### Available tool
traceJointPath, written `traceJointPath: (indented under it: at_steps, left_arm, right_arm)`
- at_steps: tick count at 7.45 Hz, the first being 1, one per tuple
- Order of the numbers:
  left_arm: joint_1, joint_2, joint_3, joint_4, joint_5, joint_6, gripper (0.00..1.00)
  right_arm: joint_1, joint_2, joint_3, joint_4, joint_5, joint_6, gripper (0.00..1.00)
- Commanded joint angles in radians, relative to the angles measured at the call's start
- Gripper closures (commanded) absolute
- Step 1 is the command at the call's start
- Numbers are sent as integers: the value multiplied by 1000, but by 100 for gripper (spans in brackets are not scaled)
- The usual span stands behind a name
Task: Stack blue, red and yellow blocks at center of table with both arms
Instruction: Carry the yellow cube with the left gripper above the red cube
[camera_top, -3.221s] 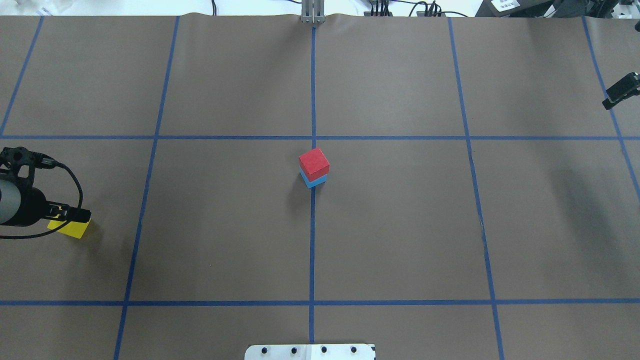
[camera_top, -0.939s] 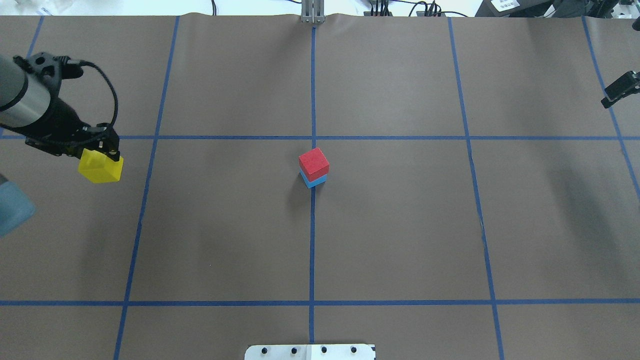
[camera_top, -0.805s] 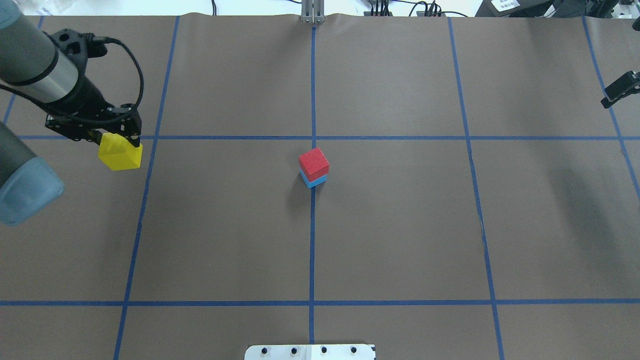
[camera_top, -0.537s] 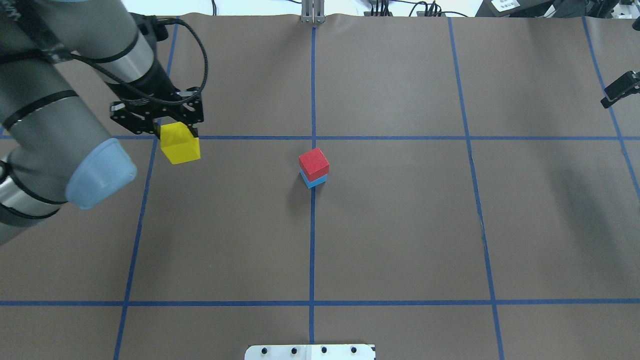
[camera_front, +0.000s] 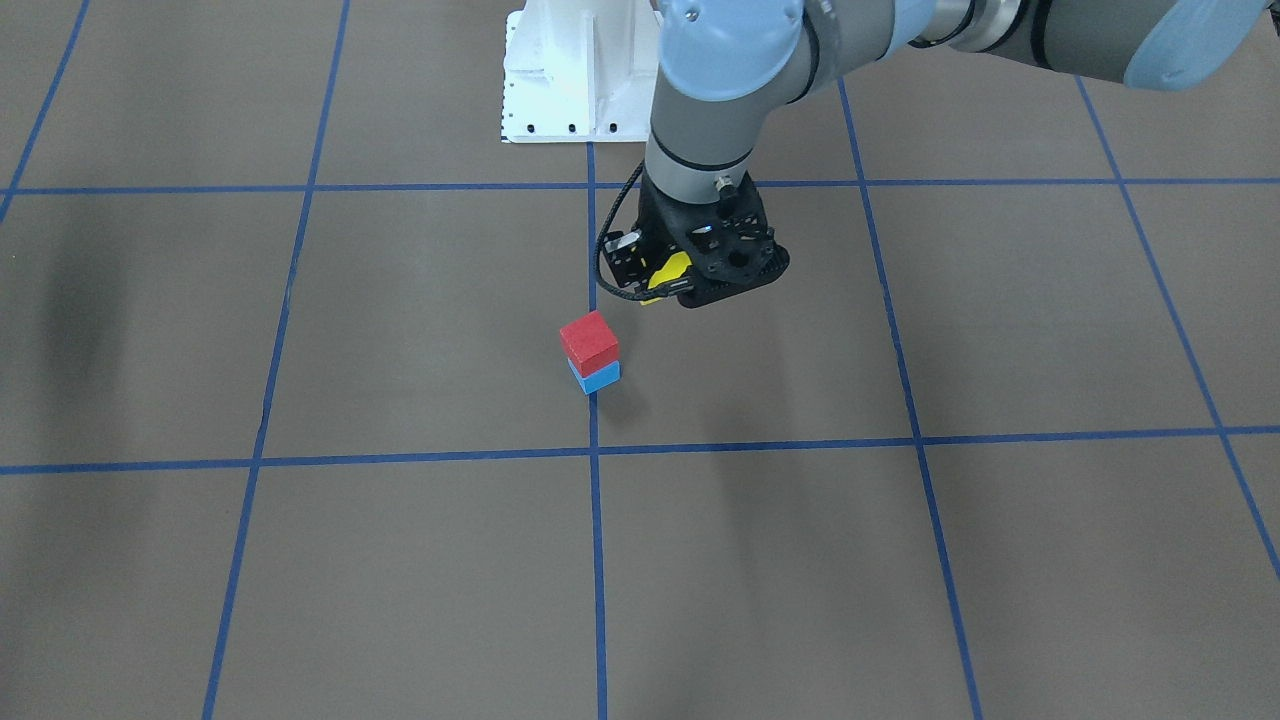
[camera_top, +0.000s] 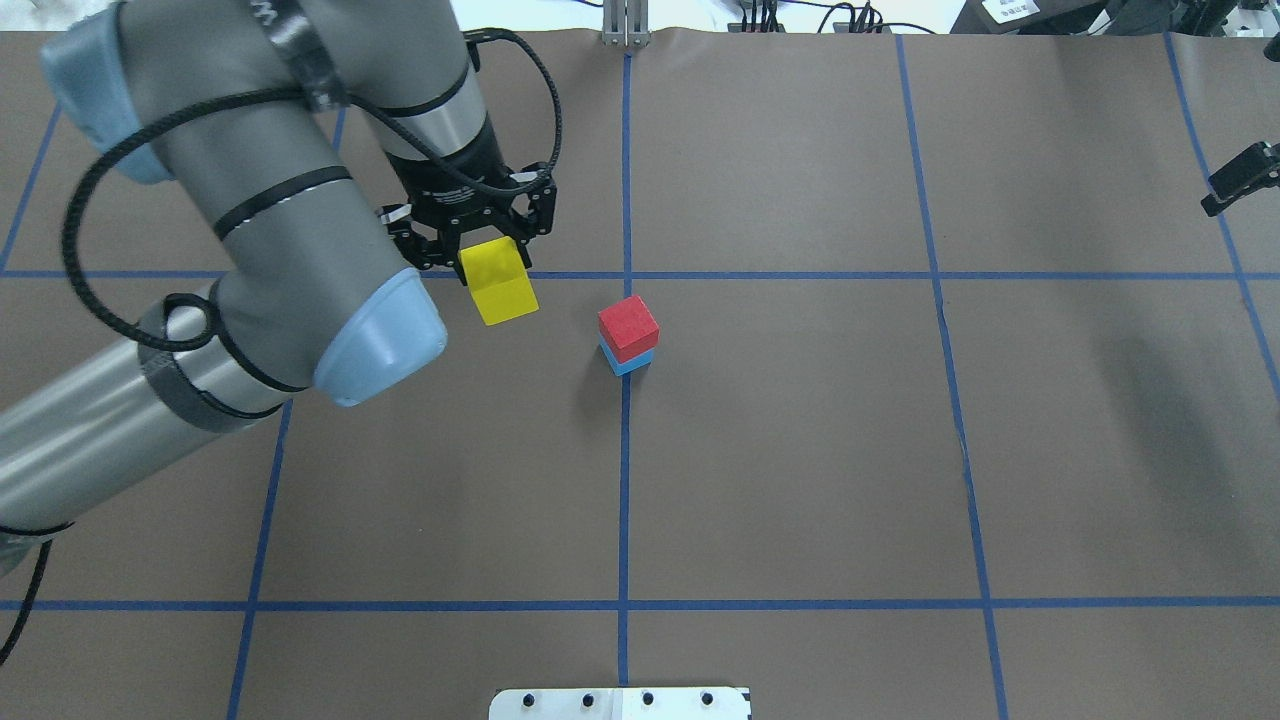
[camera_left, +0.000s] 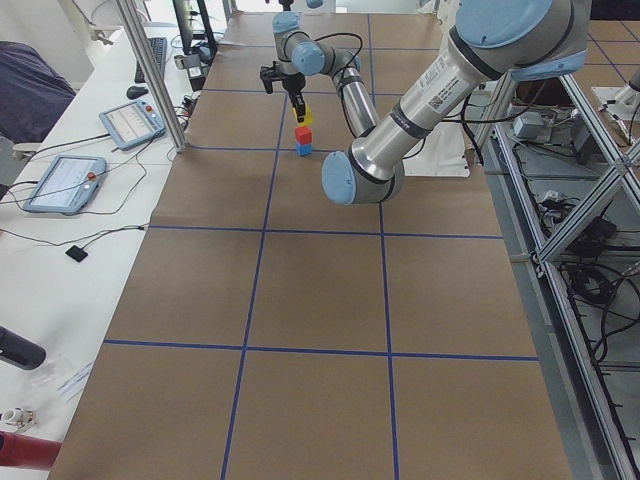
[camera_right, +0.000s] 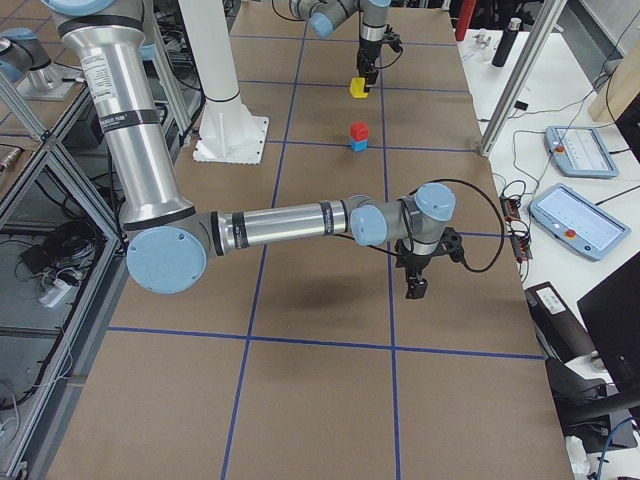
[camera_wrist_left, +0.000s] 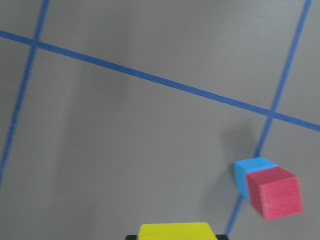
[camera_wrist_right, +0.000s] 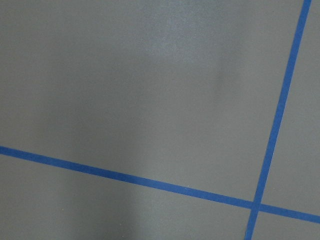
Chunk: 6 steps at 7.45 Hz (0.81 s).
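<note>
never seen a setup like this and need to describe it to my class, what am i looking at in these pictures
These are two robot arms at one table, caught at one moment by six cameras: one over the robot's shoulders, one facing it, one at each table end, one on each wrist. The brown table is marked into squares with blue tape. Near its middle a red block sits on a blue block. The left gripper, a two-finger claw, holds a yellow block in the air beside that stack, not yet over it. The right gripper hangs over bare table off to the side; whether it is open I can't tell.
</note>
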Motion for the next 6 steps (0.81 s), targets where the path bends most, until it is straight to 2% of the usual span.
traceJointPath:
  at_steps: [1, 3, 6]
  left_arm:
    - [25, -40, 99, -87, 24, -49, 100]
    - [46, -54, 167, -175, 53, -167, 100]
    - [71, -66, 185, -183, 101, -214, 100]
  right_arm:
    - [0, -1, -1, 0, -2, 0, 1]
    - [0, -1, -1, 0, -2, -2, 1]
    - [0, -4, -1, 0, -4, -2, 1]
